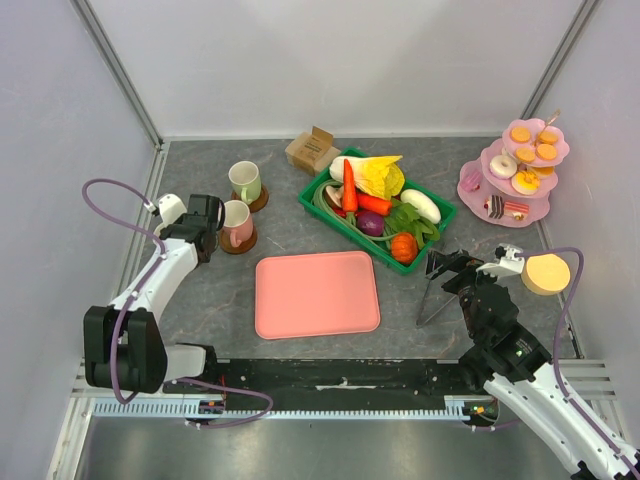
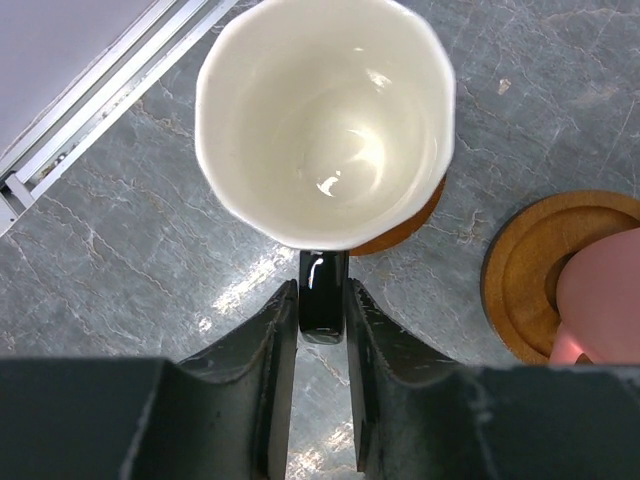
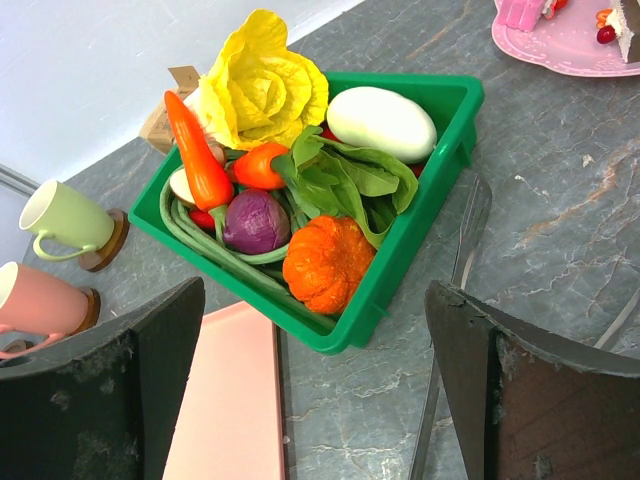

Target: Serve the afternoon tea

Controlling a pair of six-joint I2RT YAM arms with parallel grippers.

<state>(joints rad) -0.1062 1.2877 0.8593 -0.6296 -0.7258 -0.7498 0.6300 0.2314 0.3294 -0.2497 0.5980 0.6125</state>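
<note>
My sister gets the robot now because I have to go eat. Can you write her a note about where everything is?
Grippers: left gripper is shut on the black mug by its handle, mug over its coaster; right gripper is open, holding nothing, near the green basket.
Things: pink mug and green mug stand on coasters, back left; sweets sit on the pink stand, back right.
Done: nothing on the pink tray yet.
Left: serve mugs and sweets.

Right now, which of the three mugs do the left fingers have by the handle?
The black-handled mug, white inside, its handle pinched between the left fingers; the pink mug and the pale-green mug sit ungripped on their coasters.
</note>
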